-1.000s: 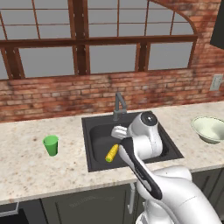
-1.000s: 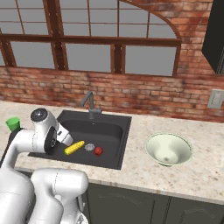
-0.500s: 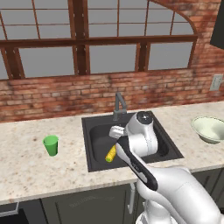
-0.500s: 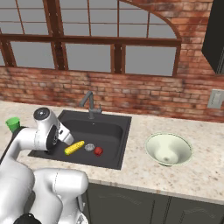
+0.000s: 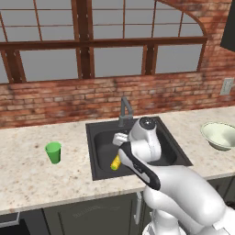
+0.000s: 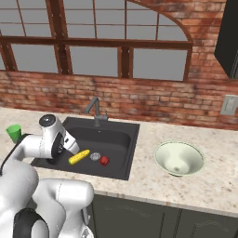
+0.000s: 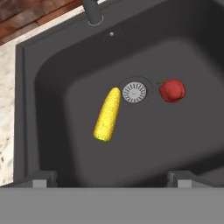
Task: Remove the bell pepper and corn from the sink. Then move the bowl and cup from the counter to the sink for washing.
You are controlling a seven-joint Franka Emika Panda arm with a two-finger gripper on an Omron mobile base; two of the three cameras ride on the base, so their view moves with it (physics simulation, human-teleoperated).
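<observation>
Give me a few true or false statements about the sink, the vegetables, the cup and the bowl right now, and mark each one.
1. The corn lies in the sink beside the drain. True.
2. The bell pepper sits on the counter. False: it is in the sink, on the drain's other side from the corn.
3. The cup stands in the basin. False: it stands on the counter.
4. The bowl rests on the counter. True.
5. The jaws grip the corn. False: they are open above it.

Open sink floor around corn, drain between it and bell pepper
</observation>
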